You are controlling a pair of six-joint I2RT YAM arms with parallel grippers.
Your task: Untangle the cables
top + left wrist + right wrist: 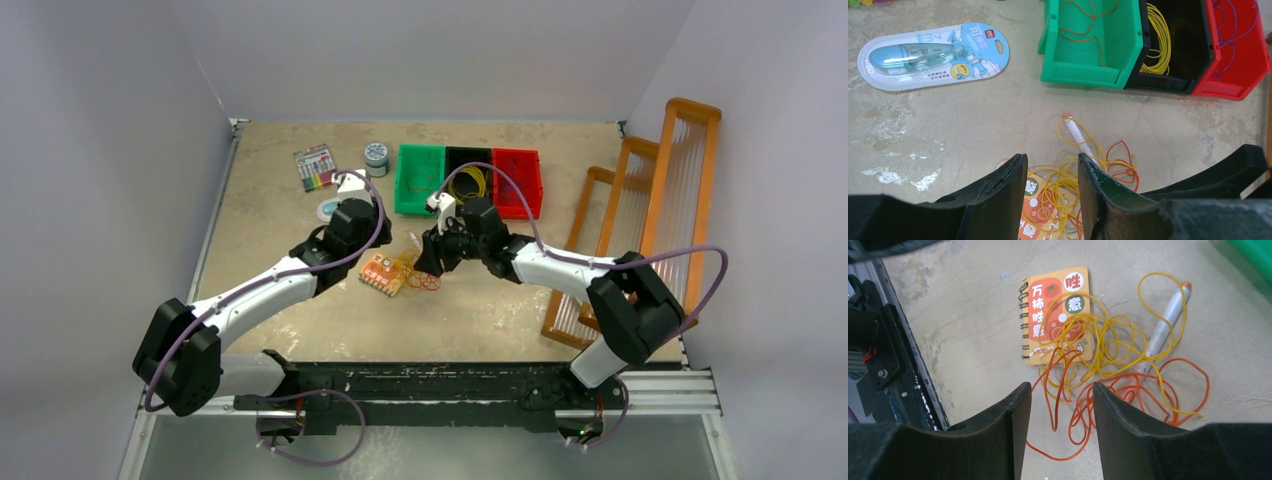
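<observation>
At table centre, below both wrists: 1 tangle of cables, yellow + orange-red loops. Loop count I can't tell, too interlaced.
Tangle contact: lies over the right part of the notebook and across the pen. Rest lies on the tabletop.
Notebook: 1, orange, spiral-bound, flat.
Pen: 1, white w/ orange tip, flat, yellow loops crossing it.
Bins: 3 in a row at the far side, touching side to side: green bin, black bin, red bin.
Bin contents: orange-red strands in green, yellow coil in black, purple strands in red.
L gripper: fingers parted, nothing clamped. I see notebook + yellow loops thru the gap.
R gripper: fingers parted, nothing clamped. Orange-red loops show thru the gap.
Misc: 1 correction-tape pack, 1 marker pack, 1 small round tin, all far-left of the bins.
Racks: 3 orange frames, stepped, along the right edge.
Edges: walls left, far + right. Black rail at the near edge.
Open room: bare tabletop between tangle and bins, also near side of the tangle toward the rail, and left of the notebook.
</observation>
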